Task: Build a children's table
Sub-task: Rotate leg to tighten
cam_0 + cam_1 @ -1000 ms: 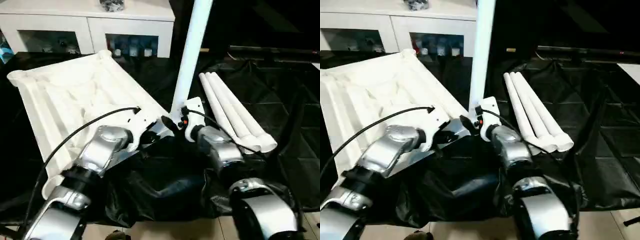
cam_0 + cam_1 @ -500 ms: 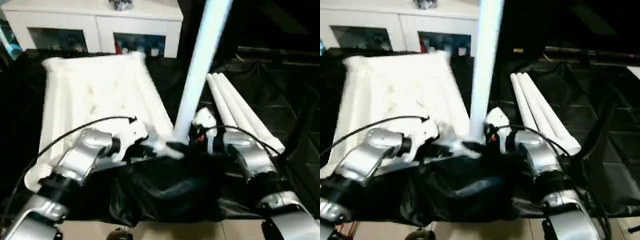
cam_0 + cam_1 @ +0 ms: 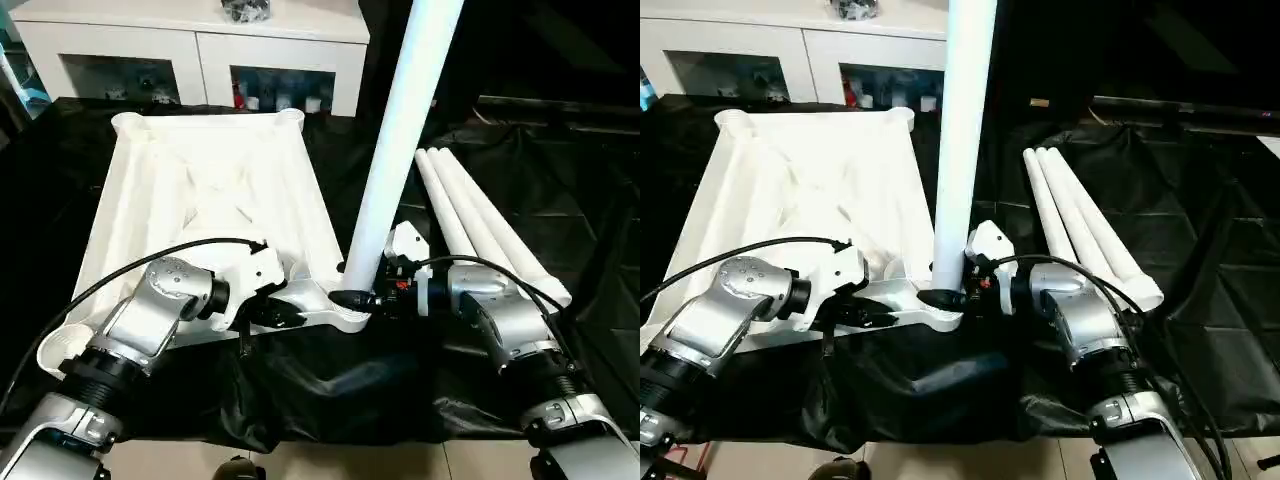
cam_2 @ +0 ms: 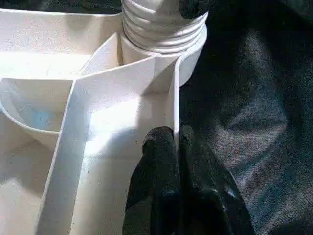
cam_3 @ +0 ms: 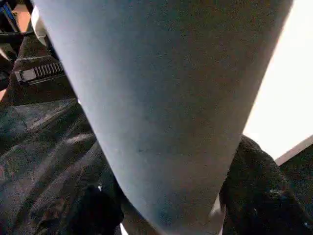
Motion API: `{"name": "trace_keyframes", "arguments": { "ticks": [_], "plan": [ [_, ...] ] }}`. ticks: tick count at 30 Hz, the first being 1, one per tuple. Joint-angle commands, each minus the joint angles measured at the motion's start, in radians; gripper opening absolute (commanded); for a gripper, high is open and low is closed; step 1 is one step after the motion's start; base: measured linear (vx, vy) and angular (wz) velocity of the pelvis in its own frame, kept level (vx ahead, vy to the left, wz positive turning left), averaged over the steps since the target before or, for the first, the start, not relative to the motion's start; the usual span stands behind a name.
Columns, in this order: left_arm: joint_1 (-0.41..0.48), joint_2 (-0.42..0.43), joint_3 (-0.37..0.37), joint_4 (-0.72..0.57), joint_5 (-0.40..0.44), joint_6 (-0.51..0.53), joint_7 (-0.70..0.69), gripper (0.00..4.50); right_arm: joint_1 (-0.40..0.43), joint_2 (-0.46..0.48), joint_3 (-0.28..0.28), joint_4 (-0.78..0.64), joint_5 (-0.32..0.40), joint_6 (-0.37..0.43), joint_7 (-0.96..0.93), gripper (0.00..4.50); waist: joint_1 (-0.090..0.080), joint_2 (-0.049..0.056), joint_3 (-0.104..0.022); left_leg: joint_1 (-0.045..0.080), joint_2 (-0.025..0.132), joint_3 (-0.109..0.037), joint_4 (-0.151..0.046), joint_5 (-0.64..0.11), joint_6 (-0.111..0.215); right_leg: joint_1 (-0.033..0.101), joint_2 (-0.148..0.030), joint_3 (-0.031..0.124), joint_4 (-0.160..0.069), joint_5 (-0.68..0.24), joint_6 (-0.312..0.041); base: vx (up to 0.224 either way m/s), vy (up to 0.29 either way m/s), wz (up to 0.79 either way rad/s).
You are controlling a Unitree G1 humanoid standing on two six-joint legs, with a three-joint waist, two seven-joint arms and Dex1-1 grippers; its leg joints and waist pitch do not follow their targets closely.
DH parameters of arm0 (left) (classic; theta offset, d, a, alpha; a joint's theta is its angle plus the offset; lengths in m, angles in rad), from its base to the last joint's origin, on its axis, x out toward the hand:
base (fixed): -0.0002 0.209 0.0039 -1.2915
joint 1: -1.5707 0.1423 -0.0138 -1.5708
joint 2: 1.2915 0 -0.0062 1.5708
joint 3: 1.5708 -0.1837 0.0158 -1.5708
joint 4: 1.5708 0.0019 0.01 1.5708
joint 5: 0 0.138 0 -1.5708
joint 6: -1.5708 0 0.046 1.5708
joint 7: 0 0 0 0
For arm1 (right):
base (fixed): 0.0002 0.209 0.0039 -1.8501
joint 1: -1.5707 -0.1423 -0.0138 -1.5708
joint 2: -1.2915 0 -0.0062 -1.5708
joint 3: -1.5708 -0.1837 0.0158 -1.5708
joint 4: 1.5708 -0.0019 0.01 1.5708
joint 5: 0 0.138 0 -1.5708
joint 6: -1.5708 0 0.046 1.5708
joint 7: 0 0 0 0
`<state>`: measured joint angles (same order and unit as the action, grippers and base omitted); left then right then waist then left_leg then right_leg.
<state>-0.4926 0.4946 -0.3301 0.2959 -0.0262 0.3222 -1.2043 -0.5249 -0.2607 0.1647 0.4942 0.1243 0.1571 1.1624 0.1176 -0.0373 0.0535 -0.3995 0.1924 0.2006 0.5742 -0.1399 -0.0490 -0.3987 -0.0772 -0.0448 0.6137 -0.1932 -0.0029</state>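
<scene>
Table top (image 3: 200,200): underside up on black cloth | Leg (image 3: 400,150): upright in near corner socket, right gripper (image 3: 372,298) clamped around base | Left gripper (image 4: 175,147): pinching rim rib | Advice: hold leg vertical, brace top, seat ridges fully.

One upturned table top (image 3: 200,215), one upright leg (image 3: 400,150), apparently three loose legs (image 3: 480,225), and one cabinet (image 3: 200,45).

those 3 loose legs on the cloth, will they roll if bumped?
Probably. The loose legs are smooth round tubes lying side by side on black cloth, so a nudge could roll them, likely curving since they taper. They look like hollow plastic, so probably light and stiff.
</scene>
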Motion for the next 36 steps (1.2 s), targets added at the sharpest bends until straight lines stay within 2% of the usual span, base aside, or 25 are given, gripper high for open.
{"name": "trace_keyframes", "arguments": {
  "ticks": [1, 4, 6, 8, 9, 10, 12, 13, 14, 15, 17, 18, 20, 22, 23, 25, 26, 30, 31, 34, 36],
  "plan": [
    [0.003, -0.024, -0.003, -0.031, -0.017, 0.002, 0.017, 0.0, 0.024, 0.007, 0.036, -0.007, 0.003, 0.032, 0.004, 2.35, -0.003, 0.012, -0.068, 0.042, 0.046, -0.022, -0.068, -0.29, -0.015, 0.032, -0.065, 0.037, -0.065, -0.156, -0.205, 0.0, 0.0, 0.0],
    [0.0, -0.039, 0.006, -0.027, -0.017, 0.016, 0.044, 0.0, 0.027, 0.019, 0.026, -0.001, -0.002, 0.036, -0.035, 2.34, -0.005, 0.012, -0.066, 0.043, 0.045, -0.021, -0.069, -0.297, -0.016, 0.029, -0.064, 0.037, -0.067, -0.162, -0.206, 0.0, 0.0, 0.0],
    [-0.012, -0.068, 0.022, -0.015, -0.015, 0.037, 0.095, 0.0, 0.025, 0.043, 0.008, 0.026, -0.019, 0.027, -0.118, 2.33, -0.006, 0.012, -0.064, 0.045, 0.045, -0.022, -0.071, -0.324, -0.029, 0.027, -0.066, 0.038, -0.07, -0.207, -0.2, 0.0, 0.0, 0.0],
    [-0.04, -0.123, 0.048, 0.016, -0.003, 0.078, 0.196, 0.0, 0.004, 0.096, -0.037, 0.103, -0.043, 0.019, -0.295, 2.3, -0.013, 0.011, -0.059, 0.044, 0.044, -0.026, -0.076, -0.361, -0.049, 0.025, -0.069, 0.038, -0.077, -0.288, -0.184, 0.0, 0.0, 0.0],
    [-0.059, -0.161, 0.066, 0.039, 0.006, 0.105, 0.267, 0.0, -0.011, 0.131, -0.07, 0.152, -0.05, 0.02, -0.408, 2.1, -0.02, 0.009, -0.054, 0.048, 0.04, -0.029, -0.076, -0.407, -0.064, 0.021, -0.072, 0.038, -0.086, -0.378, -0.168, 0.0, 0.0, 0.0],
    [-0.07, -0.182, 0.075, 0.051, 0.011, 0.119, 0.306, 0.0, -0.02, 0.149, -0.088, 0.177, -0.048, 0.023, -0.462, 2.06, -0.026, 0.008, -0.055, 0.051, 0.04, -0.034, -0.075, -0.432, -0.078, 0.02, -0.076, 0.037, -0.09, -0.44, -0.154, 0.0, 0.0, 0.0],
    [-0.081, -0.203, 0.083, 0.063, 0.018, 0.131, 0.345, 0.0, -0.028, 0.167, -0.104, 0.198, -0.045, 0.027, -0.509, 2.04, -0.031, 0.008, -0.055, 0.053, 0.038, -0.038, -0.074, -0.452, -0.072, 0.017, -0.077, 0.036, -0.104, -0.49, -0.124, 0.0, 0.0, 0.0],
    [-0.089, -0.219, 0.087, 0.07, 0.023, 0.141, 0.374, 0.0, -0.034, 0.181, -0.112, 0.212, -0.044, 0.029, -0.544, 2.02, -0.031, 0.008, -0.055, 0.053, 0.038, -0.038, -0.074, -0.452, -0.072, 0.017, -0.077, 0.036, -0.104, -0.49, -0.124, 0.0, 0.0, 0.0],
    [-0.095, -0.229, 0.09, 0.074, 0.026, 0.149, 0.391, 0.0, -0.039, 0.191, -0.116, 0.221, -0.044, 0.029, -0.566, 2.02, -0.032, 0.011, -0.053, 0.058, 0.039, -0.037, -0.074, -0.469, -0.069, 0.011, -0.074, 0.036, -0.108, -0.504, -0.117, 0.0, 0.0, 0.0],
    [-0.102, -0.244, 0.094, 0.079, 0.03, 0.161, 0.416, 0.0, -0.044, 0.204, -0.122, 0.233, -0.045, 0.029, -0.6, 2.02, -0.033, 0.01, -0.054, 0.058, 0.038, -0.038, -0.073, -0.47, -0.068, 0.011, -0.074, 0.036, -0.108, -0.504, -0.115, 0.0, 0.0, 0.0],
    [-0.114, -0.275, 0.088, 0.078, 0.038, 0.163, 0.449, 0.0, -0.065, 0.243, -0.118, 0.263, -0.056, 0.022, -0.664, 2.02, -0.035, 0.016, -0.056, 0.052, 0.04, -0.041, -0.078, -0.462, -0.07, 0.016, -0.072, 0.034, -0.104, -0.473, -0.117, 0.0, 0.0, 0.0],
    [-0.117, -0.284, 0.083, 0.075, 0.042, 0.161, 0.453, 0.0, -0.076, 0.258, -0.118, 0.278, -0.062, 0.014, -0.684, 2.02, -0.038, 0.014, -0.057, 0.052, 0.039, -0.042, -0.079, -0.469, -0.073, 0.015, -0.069, 0.032, -0.103, -0.457, -0.119, 0.0, 0.0, 0.0],
    [-0.112, -0.287, 0.065, 0.058, 0.042, 0.148, 0.43, 0.0, -0.094, 0.273, -0.116, 0.298, -0.057, -0.012, -0.648, 2.57, -0.04, 0.014, -0.057, 0.051, 0.037, -0.041, -0.078, -0.482, -0.07, 0.015, -0.069, 0.033, -0.104, -0.443, -0.12, 0.0, 0.0, 0.0],
    [-0.104, -0.274, 0.055, 0.049, 0.041, 0.134, 0.408, 0.0, -0.101, 0.268, -0.124, 0.299, -0.039, -0.007, -0.606, 2.73, -0.038, 0.012, -0.058, 0.054, 0.037, -0.038, -0.076, -0.481, -0.058, 0.012, -0.068, 0.035, -0.104, -0.429, -0.124, 0.0, 0.0, 0.0],
    [-0.101, -0.266, 0.05, 0.047, 0.041, 0.123, 0.398, 0.0, -0.103, 0.263, -0.125, 0.295, -0.031, -0.003, -0.588, 2.91, -0.037, 0.014, -0.057, 0.052, 0.037, -0.037, -0.077, -0.473, -0.053, 0.014, -0.068, 0.037, -0.104, -0.418, -0.126, 0.0, 0.0, 0.0],
    [-0.089, -0.245, 0.045, 0.036, 0.032, 0.115, 0.364, 0.0, -0.099, 0.234, -0.104, 0.275, -0.032, -0.009, -0.525, 3.05, -0.035, 0.01, -0.059, 0.051, 0.038, -0.035, -0.076, -0.46, -0.047, 0.016, -0.068, 0.037, -0.102, -0.402, -0.128, 0.0, 0.0, 0.0],
    [-0.08, -0.229, 0.043, 0.026, 0.025, 0.113, 0.34, 0.0, -0.095, 0.21, -0.087, 0.263, -0.037, -0.015, -0.48, 3.13, -0.033, 0.012, -0.06, 0.048, 0.039, -0.034, -0.077, -0.436, -0.043, 0.019, -0.067, 0.037, -0.097, -0.369, -0.135, 0.0, 0.0, 0.0],
    [-0.057, -0.178, 0.034, -0.002, 0.009, 0.077, 0.257, 0.0, -0.072, 0.133, -0.044, 0.216, -0.042, -0.024, -0.323, 3.18, -0.028, 0.008, -0.064, 0.042, 0.041, -0.029, -0.074, -0.371, -0.021, 0.026, -0.065, 0.038, -0.087, -0.278, -0.159, 0.0, 0.0, 0.0],
    [-0.055, -0.171, 0.033, -0.005, 0.005, 0.075, 0.244, 0.0, -0.067, 0.122, -0.037, 0.207, -0.042, -0.025, -0.298, 3.18, -0.026, 0.008, -0.064, 0.044, 0.041, -0.027, -0.073, -0.361, -0.017, 0.025, -0.064, 0.039, -0.086, -0.262, -0.164, 0.0, 0.0, 0.0],
    [-0.046, -0.133, 0.023, -0.014, -0.009, 0.048, 0.167, 0.0, -0.043, 0.058, -0.006, 0.158, -0.032, -0.013, -0.166, 3.18, -0.02, 0.008, -0.069, 0.039, 0.04, -0.022, -0.066, -0.276, 0.008, 0.033, -0.061, 0.038, -0.071, -0.144, -0.195, 0.0, 0.0, 0.0],
    [-0.043, -0.109, 0.012, -0.023, -0.016, 0.043, 0.12, 0.0, -0.029, 0.023, 0.014, 0.129, -0.027, 0.004, -0.092, 3.18, -0.017, 0.008, -0.07, 0.039, 0.04, -0.021, -0.064, -0.253, 0.019, 0.035, -0.059, 0.036, -0.066, -0.103, -0.21, 0.0, 0.0, 0.0]
  ]
}}
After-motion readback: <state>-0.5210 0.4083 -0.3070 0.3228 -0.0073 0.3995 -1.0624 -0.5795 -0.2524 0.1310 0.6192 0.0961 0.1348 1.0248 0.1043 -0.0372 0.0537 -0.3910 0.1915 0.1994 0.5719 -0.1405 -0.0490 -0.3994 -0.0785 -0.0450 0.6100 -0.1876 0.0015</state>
